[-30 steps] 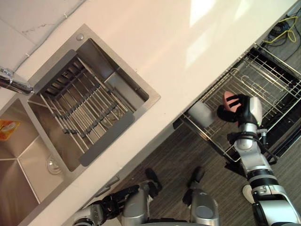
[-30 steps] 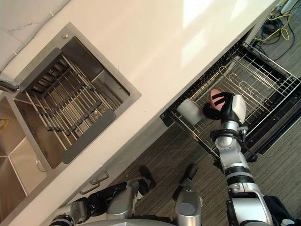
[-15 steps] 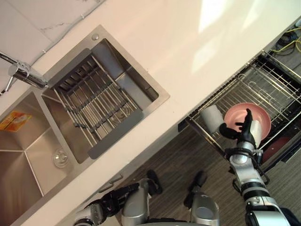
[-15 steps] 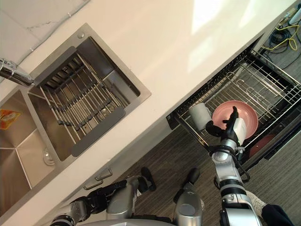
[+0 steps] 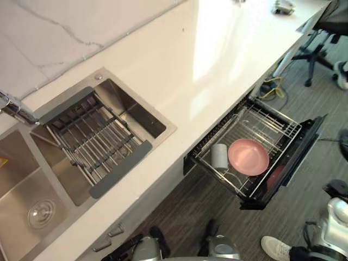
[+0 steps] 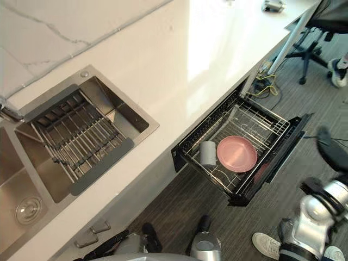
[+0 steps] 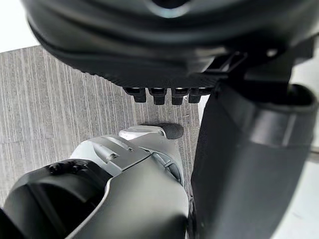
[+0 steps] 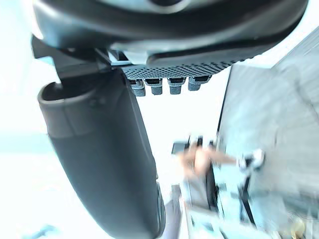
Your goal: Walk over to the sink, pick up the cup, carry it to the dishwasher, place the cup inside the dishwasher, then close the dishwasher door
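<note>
Fingers (image 7: 157, 94) of the left hand (image 7: 164, 45) reach straight out in a row in the left wrist view, relaxed and holding nothing, with the thumb apart from them. Past them lies grey striped floor (image 7: 60, 94).

In the right wrist view the right hand (image 8: 169, 45) also has its fingers (image 8: 174, 85) extended and empty, the thumb standing off to one side. What lies beyond them is too blurred to make out.

The left eye view looks down on a white countertop (image 5: 217, 49). At its left a steel sink (image 5: 163, 126) holds a grey drain rack (image 5: 92, 142), and a faucet (image 5: 15, 107) stands at the far left edge. To the right, below the counter edge, the dishwasher door (image 5: 296, 155) is open and the wire rack (image 5: 272, 120) is pulled out. The cup (image 5: 219, 155) sits in the rack's left part, just beside a pink plate (image 5: 248, 156). I cannot read any writing on either. An office chair (image 5: 326, 27) stands far right.

In the right eye view the right hand hangs dark at the right edge, well apart from the rack. A white shoe (image 6: 266, 243) shows near the bottom.
</note>
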Controlling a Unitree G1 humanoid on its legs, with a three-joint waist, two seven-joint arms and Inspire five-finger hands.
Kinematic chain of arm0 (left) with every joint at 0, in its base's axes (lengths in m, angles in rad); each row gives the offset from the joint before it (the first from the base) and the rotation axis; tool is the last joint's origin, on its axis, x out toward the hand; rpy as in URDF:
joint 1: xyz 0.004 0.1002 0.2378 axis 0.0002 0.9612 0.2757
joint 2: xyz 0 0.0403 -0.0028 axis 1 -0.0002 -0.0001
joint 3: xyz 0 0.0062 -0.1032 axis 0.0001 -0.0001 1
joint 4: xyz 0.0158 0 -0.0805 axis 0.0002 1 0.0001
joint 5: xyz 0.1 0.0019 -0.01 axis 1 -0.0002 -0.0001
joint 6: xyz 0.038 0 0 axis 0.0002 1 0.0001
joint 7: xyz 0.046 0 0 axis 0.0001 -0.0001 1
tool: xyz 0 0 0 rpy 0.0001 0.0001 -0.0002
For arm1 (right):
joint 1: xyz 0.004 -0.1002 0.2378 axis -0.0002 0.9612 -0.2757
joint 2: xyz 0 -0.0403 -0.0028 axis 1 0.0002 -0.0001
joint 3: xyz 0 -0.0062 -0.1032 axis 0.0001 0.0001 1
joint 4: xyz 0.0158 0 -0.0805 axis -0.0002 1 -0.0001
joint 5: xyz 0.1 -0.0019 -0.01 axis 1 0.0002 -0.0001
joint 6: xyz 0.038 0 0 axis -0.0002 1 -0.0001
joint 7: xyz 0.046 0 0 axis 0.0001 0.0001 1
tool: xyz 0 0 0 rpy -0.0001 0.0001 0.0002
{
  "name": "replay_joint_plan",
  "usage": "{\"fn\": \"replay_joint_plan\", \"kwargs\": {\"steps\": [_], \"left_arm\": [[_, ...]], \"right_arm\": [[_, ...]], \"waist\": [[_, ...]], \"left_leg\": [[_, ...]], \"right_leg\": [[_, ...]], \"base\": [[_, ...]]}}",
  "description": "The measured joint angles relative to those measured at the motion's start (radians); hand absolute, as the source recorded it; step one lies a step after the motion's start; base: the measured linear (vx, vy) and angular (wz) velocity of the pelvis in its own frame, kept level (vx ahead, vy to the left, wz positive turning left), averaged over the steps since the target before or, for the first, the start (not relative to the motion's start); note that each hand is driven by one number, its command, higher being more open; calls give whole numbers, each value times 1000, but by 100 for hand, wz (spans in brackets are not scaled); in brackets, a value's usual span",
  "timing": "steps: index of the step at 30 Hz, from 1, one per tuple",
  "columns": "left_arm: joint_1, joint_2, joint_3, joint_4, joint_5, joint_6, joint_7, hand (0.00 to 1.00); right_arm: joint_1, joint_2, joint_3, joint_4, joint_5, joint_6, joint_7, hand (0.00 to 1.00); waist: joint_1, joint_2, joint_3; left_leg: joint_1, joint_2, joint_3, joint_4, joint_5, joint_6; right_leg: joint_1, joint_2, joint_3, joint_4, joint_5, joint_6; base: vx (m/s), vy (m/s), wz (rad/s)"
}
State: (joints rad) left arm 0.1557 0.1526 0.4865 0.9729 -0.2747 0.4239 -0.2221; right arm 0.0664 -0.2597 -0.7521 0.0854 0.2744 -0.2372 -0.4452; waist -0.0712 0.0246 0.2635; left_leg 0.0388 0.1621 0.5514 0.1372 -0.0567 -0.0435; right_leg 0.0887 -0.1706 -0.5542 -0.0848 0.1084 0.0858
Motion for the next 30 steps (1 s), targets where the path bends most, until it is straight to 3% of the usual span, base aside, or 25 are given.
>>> {"fn": "replay_joint_plan", "kwargs": {"steps": [2, 3, 6, 8, 11, 14, 19, 25, 30], "left_arm": [[2, -8, 18, 18, 0, -11, 8, 100], [14, -16, 19, 18, -1, -19, 22, 100], [21, -26, 18, 19, -1, -34, 33, 100], [21, -56, 14, 12, -2, -42, 65, 100], [22, -74, -14, -13, -2, -43, 104, 100], [22, -84, -53, -30, -2, -66, 125, 100], [22, -92, -61, -33, -3, -104, 136, 100], [21, -80, -95, -37, -22, -115, 137, 100], [20, -66, -98, -57, -24, -127, 135, 100]], "right_arm": [[24, 22, -41, 49, 100, -7, 33, 100], [46, 56, -64, 109, 252, -9, 90, 100], [82, 130, -62, 201, 494, -2, 197, 100], [114, 213, -12, 242, 636, 17, 275, 100], [120, 252, 114, 331, 746, 50, 372, 100], [89, 263, 211, 427, 774, 88, 473, 100], [55, 211, 229, 543, 797, 136, 555, 100], [-56, 75, 291, 689, 702, 208, 519, 100], [-159, 47, 349, 706, 684, 228, 448, 100]], "waist": [[-2, 2, -12], [-9, 2, -23], [-14, 5, -29], [-14, 12, -34], [9, 27, -43], [43, 34, -49], [74, 35, -49], [101, 35, -49], [146, 53, -35]], "left_leg": [[13, -1, 8, -12, 1, -2], [27, -3, 11, -25, 4, -7], [42, -2, 11, -37, 10, -14], [42, -5, 6, -50, 17, -15], [39, -10, -9, -63, 35, -18], [33, -15, -45, -67, 44, -16], [28, -27, -79, -80, 60, -11], [2, -21, -119, -43, 60, -7], [-71, -1, -170, 27, 42, -6]], "right_leg": [[5, 0, 6, 0, -1, 1], [12, 2, 9, 0, -2, 1], [23, 6, 8, 0, -5, -1], [23, 6, 2, 0, -5, -2], [24, 4, -18, 0, -6, -2], [41, 2, -53, 0, -8, -2], [54, -4, -87, 1, -10, 0], [67, -5, -129, 7, -13, -1], [54, 6, -172, 18, -32, -11]], "base": [[-40, 64, -13], [-27, 46, -9], [-40, 27, -2], [-37, 24, 7], [-35, 31, 15], [-17, 30, 36], [-2, 35, 22], [-5, 16, 18], [-63, -5, 26]]}}
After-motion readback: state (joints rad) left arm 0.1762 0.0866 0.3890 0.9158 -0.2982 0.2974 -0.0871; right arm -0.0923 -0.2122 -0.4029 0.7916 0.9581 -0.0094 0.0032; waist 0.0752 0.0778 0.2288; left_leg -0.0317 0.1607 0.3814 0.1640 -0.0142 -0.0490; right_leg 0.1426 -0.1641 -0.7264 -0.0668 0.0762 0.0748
